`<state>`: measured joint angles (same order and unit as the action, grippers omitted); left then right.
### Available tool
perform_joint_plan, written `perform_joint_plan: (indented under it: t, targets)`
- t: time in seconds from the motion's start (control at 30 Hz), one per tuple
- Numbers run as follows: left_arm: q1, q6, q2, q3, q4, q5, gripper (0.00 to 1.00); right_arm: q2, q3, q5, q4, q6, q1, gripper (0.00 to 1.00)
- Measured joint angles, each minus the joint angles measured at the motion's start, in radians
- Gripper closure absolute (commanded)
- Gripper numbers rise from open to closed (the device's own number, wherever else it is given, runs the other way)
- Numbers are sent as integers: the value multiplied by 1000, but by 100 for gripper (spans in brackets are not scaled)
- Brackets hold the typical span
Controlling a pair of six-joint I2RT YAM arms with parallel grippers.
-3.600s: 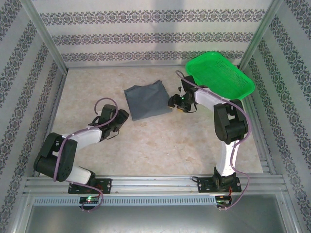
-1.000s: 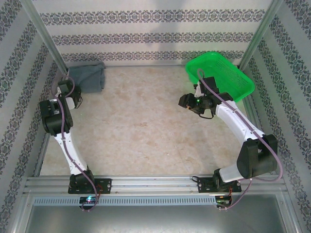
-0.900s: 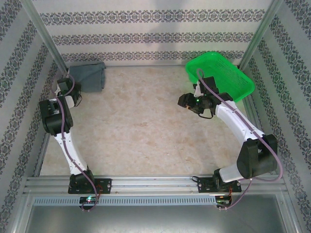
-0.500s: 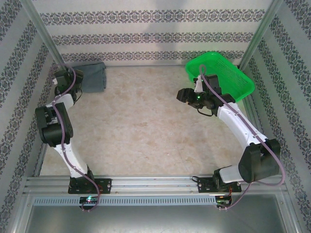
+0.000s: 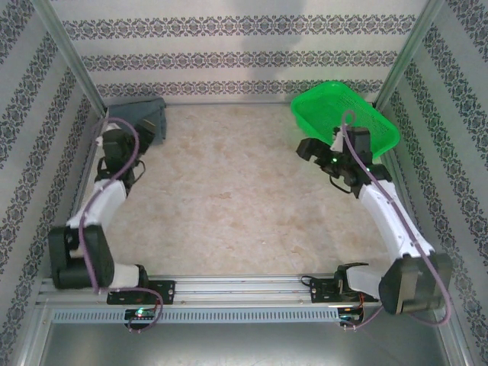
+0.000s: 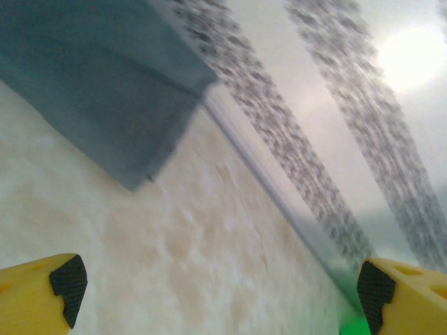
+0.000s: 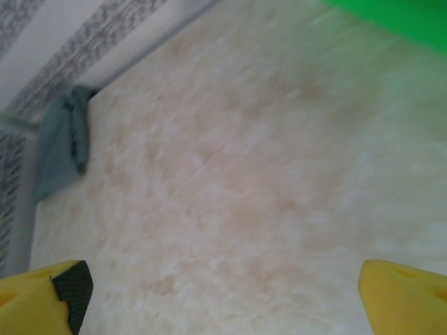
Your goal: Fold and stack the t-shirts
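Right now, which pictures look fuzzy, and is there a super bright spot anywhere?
Left wrist view: fuzzy, the wallpaper stripes smear into streaks, the grey t-shirt has soft edges, and a washed-out bright patch glares at the upper right. Right wrist view: softly blurred too, the green basket a hazy blob. Top external view: sharp and evenly lit, no strong glare.

Our top camera looks down from 6 o'clock, high, over the whole table [image 5: 229,206]. Both wrist cameras sit raised above it; we share the folded t-shirt [image 6: 84,77] at 11 o'clock.
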<state>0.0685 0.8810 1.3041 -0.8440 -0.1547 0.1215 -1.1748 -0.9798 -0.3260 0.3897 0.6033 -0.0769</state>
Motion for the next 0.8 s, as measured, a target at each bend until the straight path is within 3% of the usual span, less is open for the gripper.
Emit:
perform_joint_plan:
  t: [0.1, 0.2, 0.37, 0.47, 0.57, 0.67, 0.8]
  targets:
    - [-159, -53, -176, 56, 109, -157, 0, 112, 65, 118, 21, -9, 16, 2]
    - [-255, -91, -293, 88, 283, -376, 0, 195, 112, 277, 56, -27, 18, 2]
    - [-291, -278, -422, 224, 422, -556, 0, 293, 330, 499, -51, -135, 35, 2]
    - [-290, -430, -552, 402, 382, -599, 0, 319, 511, 562, -204, -245, 35, 2]
    - [-278, -595, -605, 551, 237, -626, 0, 264, 604, 581, -330, -340, 35, 2]
    - [-230, -711, -517, 626, 47, -591, 0, 174, 609, 580, -440, -406, 35, 2]
    - [-169, -779, -258, 649, -245, -515, 0, 67, 634, 555, -647, -462, 35, 2]
